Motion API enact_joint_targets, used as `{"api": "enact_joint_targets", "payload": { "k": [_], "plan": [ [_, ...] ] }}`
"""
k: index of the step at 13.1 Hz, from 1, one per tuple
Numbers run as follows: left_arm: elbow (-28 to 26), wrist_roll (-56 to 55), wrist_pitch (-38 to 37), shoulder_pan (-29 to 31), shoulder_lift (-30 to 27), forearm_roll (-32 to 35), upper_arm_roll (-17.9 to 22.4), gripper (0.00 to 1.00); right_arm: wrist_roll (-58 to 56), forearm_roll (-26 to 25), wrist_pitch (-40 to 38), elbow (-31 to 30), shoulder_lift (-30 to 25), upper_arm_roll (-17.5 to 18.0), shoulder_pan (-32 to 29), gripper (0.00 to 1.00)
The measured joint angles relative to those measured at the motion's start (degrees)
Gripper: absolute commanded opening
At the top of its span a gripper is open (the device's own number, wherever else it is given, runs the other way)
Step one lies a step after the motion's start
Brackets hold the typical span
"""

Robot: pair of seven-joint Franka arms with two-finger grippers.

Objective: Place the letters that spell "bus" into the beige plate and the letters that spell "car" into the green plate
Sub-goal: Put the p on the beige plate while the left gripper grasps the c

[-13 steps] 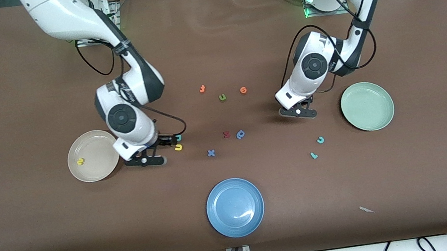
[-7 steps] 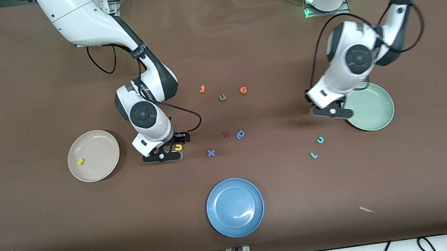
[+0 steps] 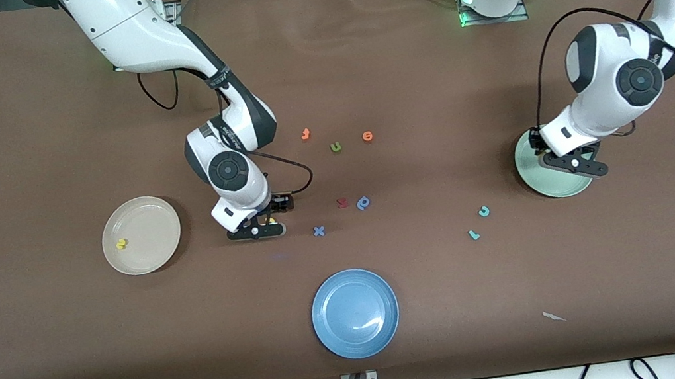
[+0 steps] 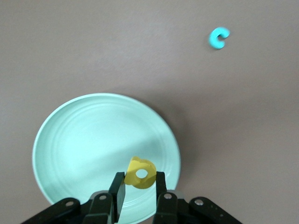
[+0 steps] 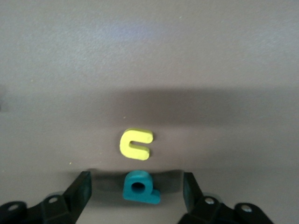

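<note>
Right gripper is low over the brown table cloth, between the beige plate and the group of loose letters in the middle; its two black fingers stand wide apart, one on each side of a tiny teal foam "b". A tiny yellow foam "u" lies just beside the "b" on the cloth. Neither letter is gripped.

Left gripper is over the round pale mint-green plate at the left arm's end of the table, and its fingers are pinched narrow on a tiny yellow foam "a" — the letter is in the air above the plate's rim.

On the round cream-beige plate, toward the right arm's end, a tiny yellow foam "s" lies already. A teal foam "c" and a teal foam "r" lie on the cloth near the green plate, nearer to the front camera than it — the "r" nearest.

A round blue plate sits close to the front edge.
</note>
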Motion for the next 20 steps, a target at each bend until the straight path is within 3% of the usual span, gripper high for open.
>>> {"api": "enact_joint_targets", "payload": {
  "k": [2, 3, 4, 9, 11, 14, 20],
  "plan": [
    [-0.43, 0.13, 0.03, 0.14, 0.34, 0.19, -0.05, 0.62, -0.03, 0.00, 0.00, 0.00, 0.05, 0.15, 0.00, 0.60],
    [-0.49, 0.12, 0.03, 0.14, 0.39, 0.19, -0.11, 0.67, -0.05, 0.00, 0.00, 0.00, 0.05, 0.15, 0.00, 0.53],
    [-0.49, 0.12, 0.03, 0.14, 0.39, 0.19, -0.12, 0.71, -0.07, 0.00, 0.00, 0.01, 0.04, 0.16, 0.00, 0.53],
    [-0.49, 0.06, 0.03, 0.14, 0.39, 0.19, -0.15, 0.72, -0.89, 0.01, -0.01, 0.19, -0.18, 0.23, -0.02, 0.30],
    [-0.49, -0.43, 0.25, 0.04, 0.52, 0.18, -0.39, 0.73, -1.36, 0.01, -0.01, 0.20, -0.22, 0.25, -0.02, 0.30],
    [-0.48, -2.85, 2.91, -1.38, 1.57, -2.41, -1.71, 0.75, -1.63, 0.02, -0.02, 0.21, -0.22, 0.26, -0.05, 0.19],
    [2.07, -9.67, 10.46, -8.82, 8.55, -6.72, -2.30, 0.78, -1.92, 0.02, -3.40, 1.08, -0.31, -0.18, -0.58, 0.17]
  ]
}}
